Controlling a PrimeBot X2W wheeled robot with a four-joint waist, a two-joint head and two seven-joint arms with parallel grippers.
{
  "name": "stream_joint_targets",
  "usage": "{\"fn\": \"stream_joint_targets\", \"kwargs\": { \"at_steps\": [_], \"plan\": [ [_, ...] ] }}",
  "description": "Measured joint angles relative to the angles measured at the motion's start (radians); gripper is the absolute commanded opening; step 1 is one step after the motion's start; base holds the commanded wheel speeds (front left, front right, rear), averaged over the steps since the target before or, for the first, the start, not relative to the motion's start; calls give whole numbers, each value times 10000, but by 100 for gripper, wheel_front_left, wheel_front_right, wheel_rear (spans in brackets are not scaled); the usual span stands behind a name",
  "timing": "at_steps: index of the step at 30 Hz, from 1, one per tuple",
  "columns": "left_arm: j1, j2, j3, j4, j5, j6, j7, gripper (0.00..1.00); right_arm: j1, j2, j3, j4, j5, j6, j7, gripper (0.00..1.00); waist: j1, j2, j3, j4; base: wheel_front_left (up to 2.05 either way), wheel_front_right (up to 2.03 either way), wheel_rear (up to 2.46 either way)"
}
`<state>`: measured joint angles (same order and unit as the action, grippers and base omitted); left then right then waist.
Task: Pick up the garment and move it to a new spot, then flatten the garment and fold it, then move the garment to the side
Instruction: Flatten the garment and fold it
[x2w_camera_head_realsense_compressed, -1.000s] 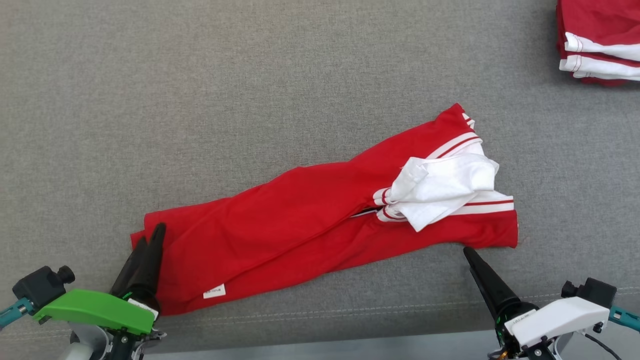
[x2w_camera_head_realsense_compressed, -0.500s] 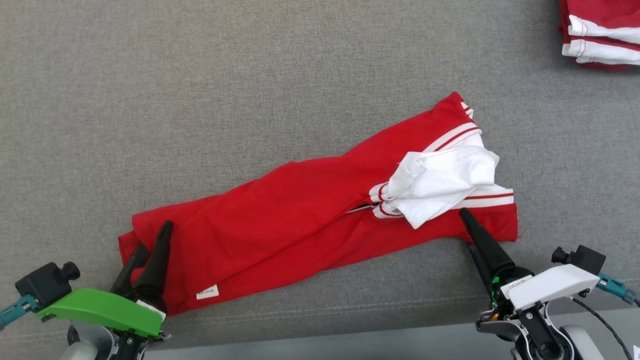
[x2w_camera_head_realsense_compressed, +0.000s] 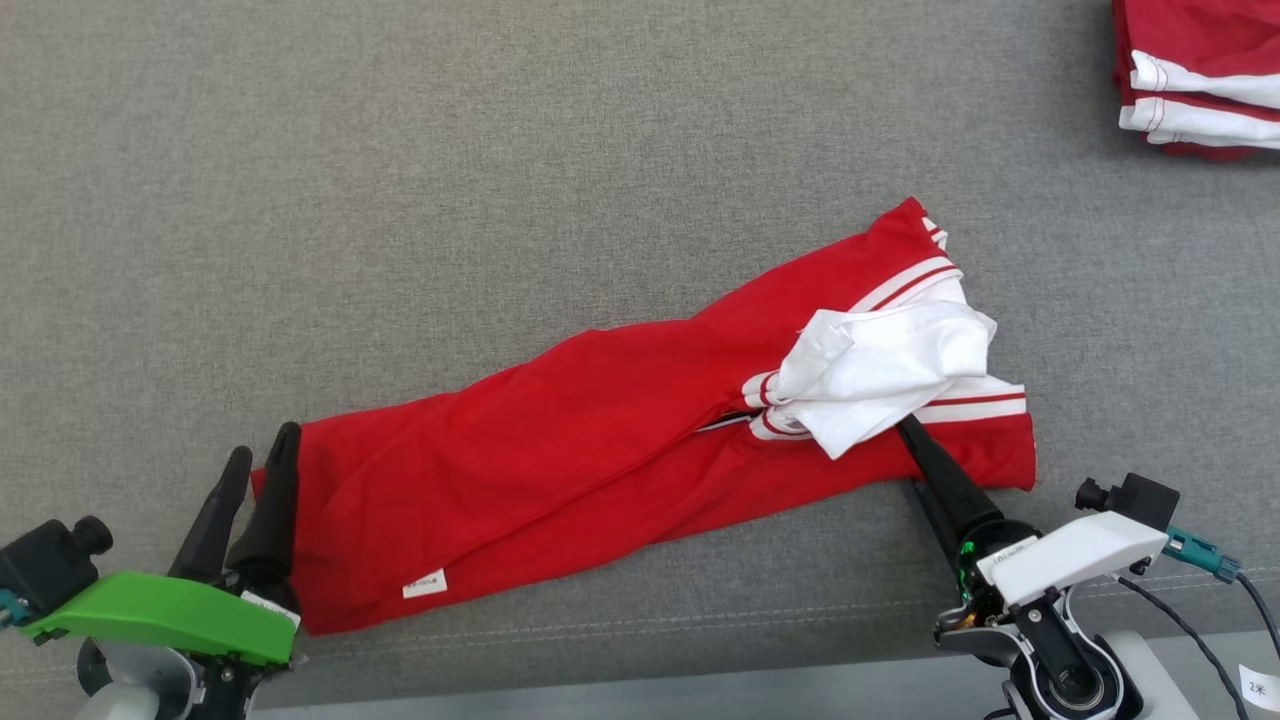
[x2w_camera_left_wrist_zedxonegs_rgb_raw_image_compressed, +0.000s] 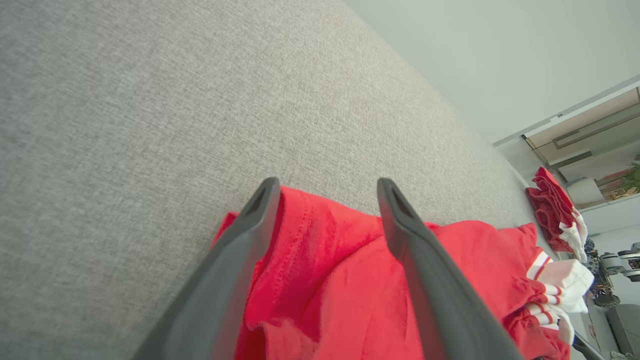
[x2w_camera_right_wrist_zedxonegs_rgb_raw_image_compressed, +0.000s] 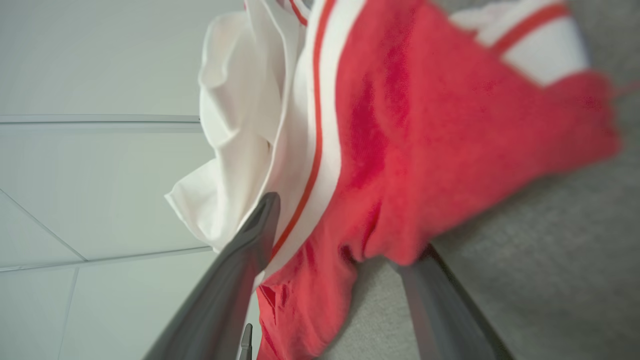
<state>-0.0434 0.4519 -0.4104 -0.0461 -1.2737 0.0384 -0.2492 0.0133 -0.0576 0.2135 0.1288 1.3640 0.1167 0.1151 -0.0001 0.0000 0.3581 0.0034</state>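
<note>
Left gripper (x2w_camera_head_realsense_compressed: 262, 450) and right gripper (x2w_camera_head_realsense_compressed: 915, 450) are held spread wide at opposite ends of the red jersey (x2w_camera_head_realsense_compressed: 600, 430), hems straddled, apparently readied for a two-ended pickup.

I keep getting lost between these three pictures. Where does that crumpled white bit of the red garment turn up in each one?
Head view: the white bit lies right of centre, on the right end of the red garment.
Left wrist view: the white bit sits low at the far right edge, small.
Right wrist view: the white bit is upper left of centre, large and close.
Shared landmark: the red-striped white band right beside it, seen in all three.
</note>
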Motion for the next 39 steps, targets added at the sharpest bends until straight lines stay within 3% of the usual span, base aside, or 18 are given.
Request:
{"fn": "stream_joint_targets", "kwargs": {
  "at_steps": [5,17,39],
  "plan": [
    [33,2,226,-257,639,161,-25,100,-93,2,86,125,8,79,0,100,0,0,-8,6,0,0,0],
    [428,142,-320,-604,2497,500,-27,100,-380,4,518,226,351,146,136,100,0,0,22,-233,0,0,0],
    [893,-186,67,-686,2930,688,-27,100,-336,-75,819,-915,1448,123,487,100,0,0,-26,-706,0,0,0]
  ]
}}
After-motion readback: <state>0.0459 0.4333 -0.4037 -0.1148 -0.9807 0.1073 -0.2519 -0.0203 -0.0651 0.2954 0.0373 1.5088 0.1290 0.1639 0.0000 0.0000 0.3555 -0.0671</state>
